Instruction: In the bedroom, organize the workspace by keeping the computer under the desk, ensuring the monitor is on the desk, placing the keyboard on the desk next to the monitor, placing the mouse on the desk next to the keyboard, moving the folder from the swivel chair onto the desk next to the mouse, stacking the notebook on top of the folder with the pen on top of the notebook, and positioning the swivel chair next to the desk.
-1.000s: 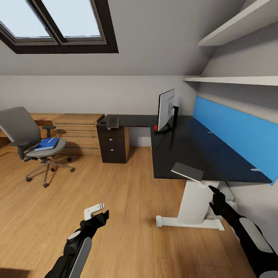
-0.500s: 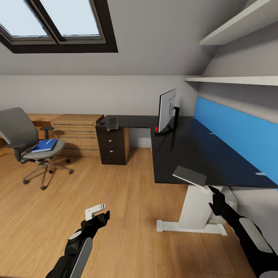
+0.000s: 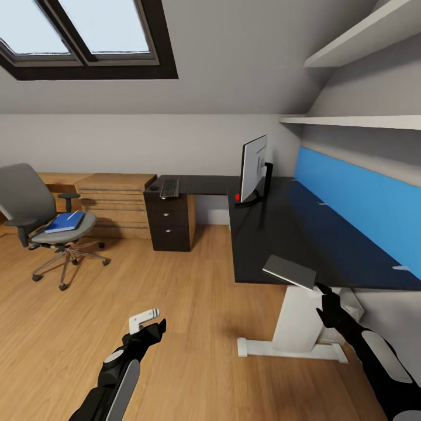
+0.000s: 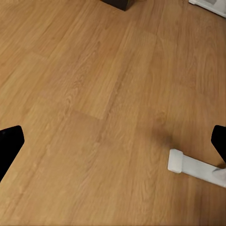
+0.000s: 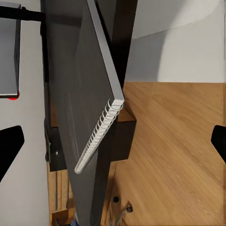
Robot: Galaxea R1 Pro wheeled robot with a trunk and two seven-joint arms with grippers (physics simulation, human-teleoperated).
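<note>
The glossy black desk (image 3: 275, 234) runs along the blue wall panel. On it stand the monitor (image 3: 252, 168), the keyboard (image 3: 170, 187) and the small mouse (image 3: 154, 186) at the far corner. The dark grey notebook (image 3: 289, 272) lies at the near edge, and the right wrist view shows its spiral binding (image 5: 101, 125). My right gripper (image 3: 323, 290) is open just below and beside the notebook. The swivel chair (image 3: 35, 204) stands far left with the blue folder (image 3: 63, 223) and pen (image 3: 72, 216) on its seat. My left gripper (image 3: 149, 323) hangs open over the floor. A pale corner of the computer (image 3: 352, 303) peeks out under the desk.
Low light-wood cabinets (image 3: 117, 202) line the back wall beside the dark drawer unit (image 3: 170, 225). The desk's white leg and foot (image 3: 292, 345) stand close to my right arm. Shelves (image 3: 356, 120) hang above the desk. Open wood floor (image 3: 175, 304) lies between me and the chair.
The whole view has shifted a little: the camera has moved, so the chair sits further left and the notebook nearer my right gripper. Both arms keep their pose.
</note>
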